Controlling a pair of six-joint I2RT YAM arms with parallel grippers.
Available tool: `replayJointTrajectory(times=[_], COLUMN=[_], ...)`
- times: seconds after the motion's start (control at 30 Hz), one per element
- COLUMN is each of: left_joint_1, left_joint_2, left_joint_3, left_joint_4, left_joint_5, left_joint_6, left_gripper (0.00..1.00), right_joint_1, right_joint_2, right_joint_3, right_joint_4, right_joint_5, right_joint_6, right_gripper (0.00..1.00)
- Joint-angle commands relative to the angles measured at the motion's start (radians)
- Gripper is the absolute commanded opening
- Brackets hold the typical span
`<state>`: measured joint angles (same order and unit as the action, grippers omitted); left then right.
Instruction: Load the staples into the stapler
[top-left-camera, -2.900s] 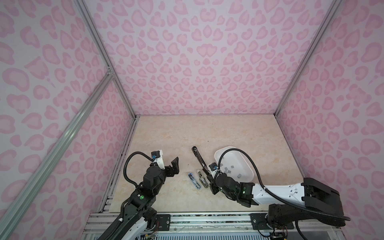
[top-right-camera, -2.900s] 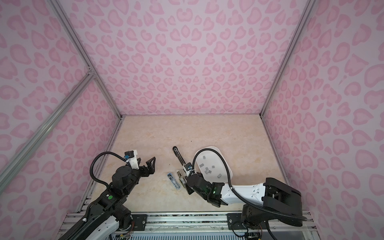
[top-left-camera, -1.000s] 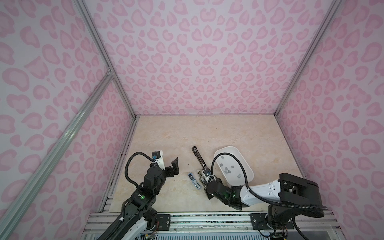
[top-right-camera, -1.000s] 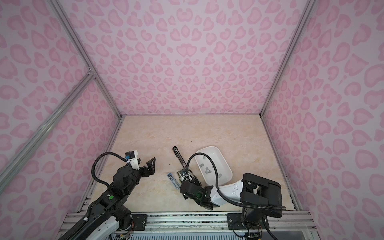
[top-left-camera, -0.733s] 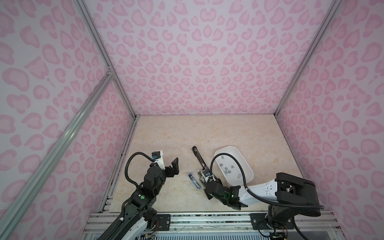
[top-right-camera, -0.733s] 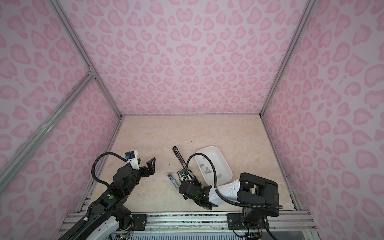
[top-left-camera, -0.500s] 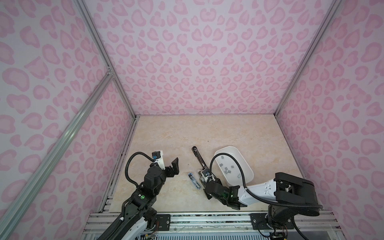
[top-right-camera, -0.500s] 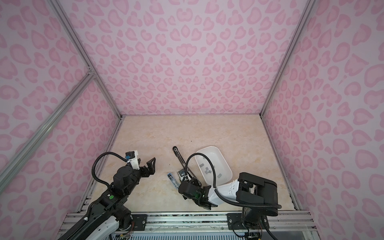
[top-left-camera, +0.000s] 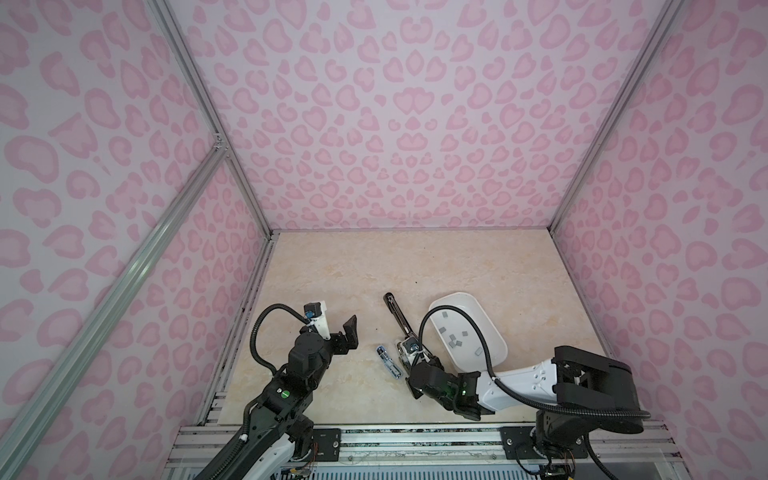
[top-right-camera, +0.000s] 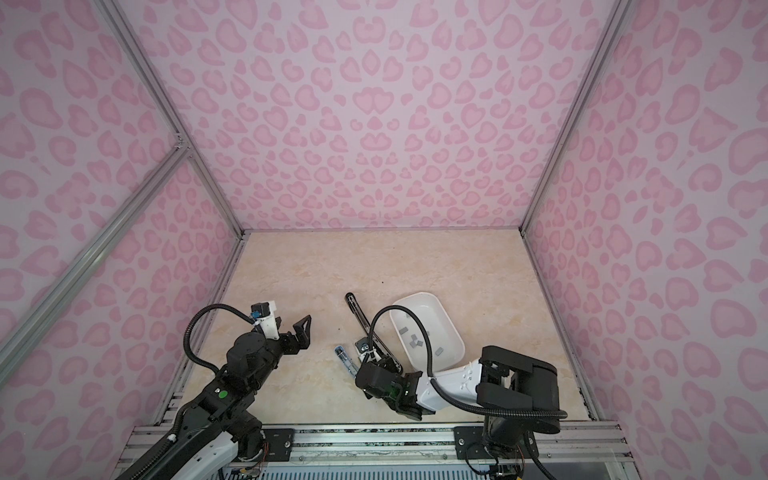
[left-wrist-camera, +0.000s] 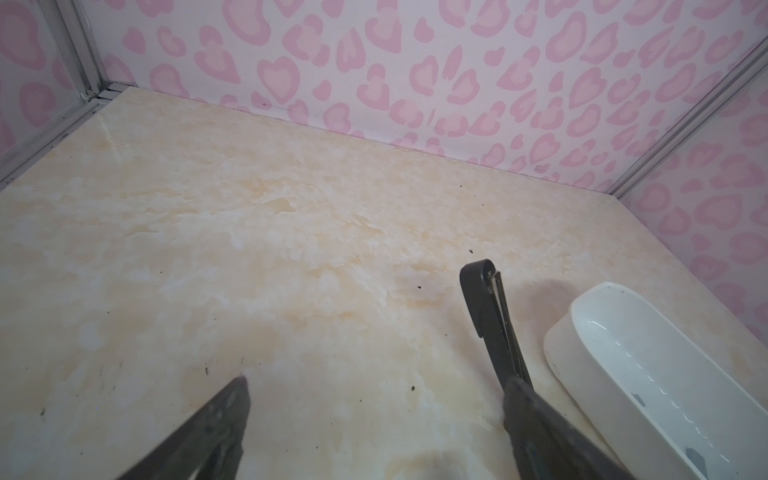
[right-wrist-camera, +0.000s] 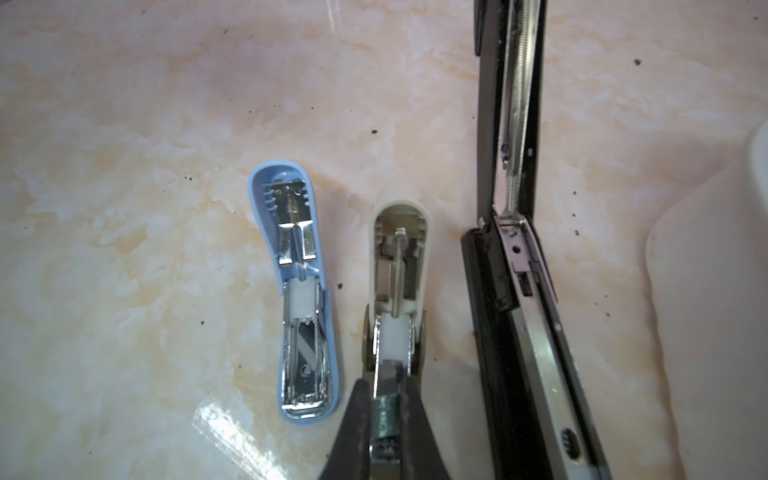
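- The right end effector (right-wrist-camera: 385, 386) is clamped narrow on a grey staple strip (right-wrist-camera: 384, 417) over the opened cream stapler (right-wrist-camera: 399, 257).
- That stapler is flanked by a blue stapler (right-wrist-camera: 299, 291) on the left and a black stapler (right-wrist-camera: 519, 332) on the right.
- More staples (top-left-camera: 454, 342) are seen in the white tray (top-left-camera: 465, 306), further right.
- The left end effector (left-wrist-camera: 376, 384) is held wide above the worktop (top-left-camera: 374, 257), well to the left.

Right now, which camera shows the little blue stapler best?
The right wrist view: the blue stapler lies open and close up, its metal channel plain. In both top views the blue stapler is only a tiny sliver; the left wrist view misses it.
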<state>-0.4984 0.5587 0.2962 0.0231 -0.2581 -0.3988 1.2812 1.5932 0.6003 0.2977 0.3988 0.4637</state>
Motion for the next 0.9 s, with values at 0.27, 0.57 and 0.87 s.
replayJointTrajectory(times=[0.27,0.57,0.87], left_joint_1=[0.001,0.001,0.001], left_joint_2=[-0.011,-0.011,-0.010], left_joint_3=[0.006,0.006,0.005], left_joint_4=[0.025,0.024,0.024], left_joint_5=[0.000,-0.003,-0.003], left_joint_6=[0.004,0.005,0.004], left_gripper=[0.96,0.96,0.96], right_joint_1=[0.002,0.003,0.002], right_joint_2=[0.030,0.037,0.050], right_joint_3=[0.012,0.011,0.010], right_joint_4=[-0.013,-0.010,-0.010], right_joint_5=[0.041,0.043,0.046], right_joint_6=[0.001,0.003,0.009], right_gripper=[0.04,0.04,0.04])
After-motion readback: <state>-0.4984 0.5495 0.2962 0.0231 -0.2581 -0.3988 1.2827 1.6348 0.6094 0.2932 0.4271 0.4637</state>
